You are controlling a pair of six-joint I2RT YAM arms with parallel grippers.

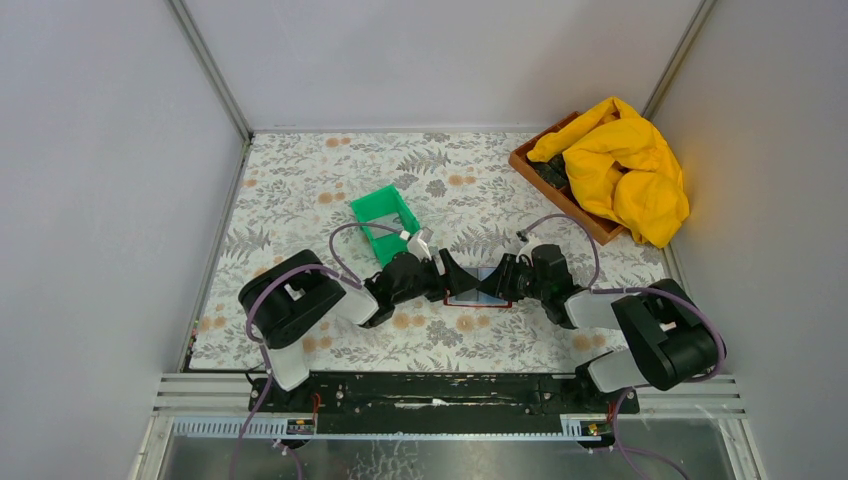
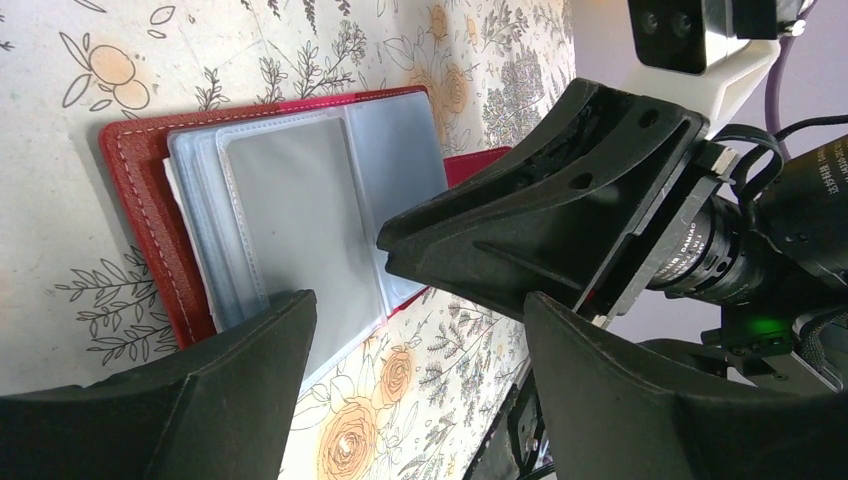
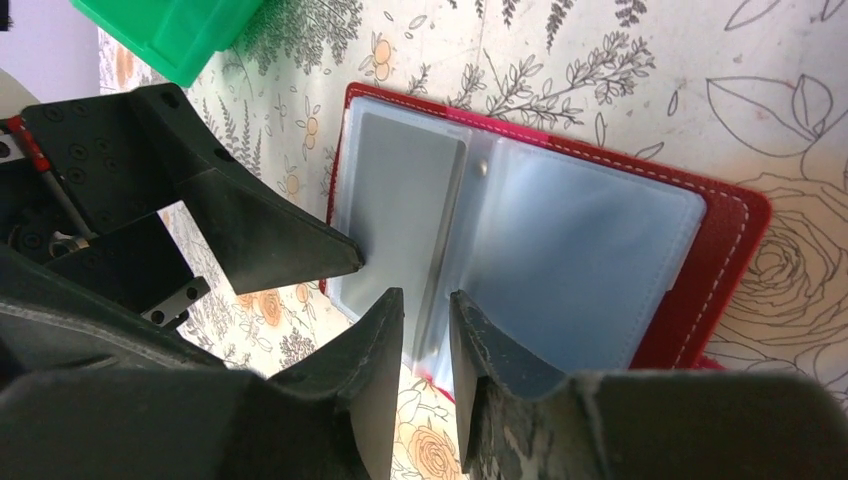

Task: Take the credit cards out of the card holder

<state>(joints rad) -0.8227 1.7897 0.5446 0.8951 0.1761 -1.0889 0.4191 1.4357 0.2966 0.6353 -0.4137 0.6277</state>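
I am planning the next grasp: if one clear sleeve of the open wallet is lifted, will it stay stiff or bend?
Probably it bends: the sleeves look thin, soft and unevenly fanned. The one holding a grey card should be stiffer. The card holder lies flat and looks light, so it may lift or slide along.

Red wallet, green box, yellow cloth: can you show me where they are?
Red wallet (image 3: 730,250): right wrist view, on its red cover edge.
Green box (image 1: 385,212): top view, on its bare inside.
Yellow cloth (image 1: 625,165): top view, on its middle.
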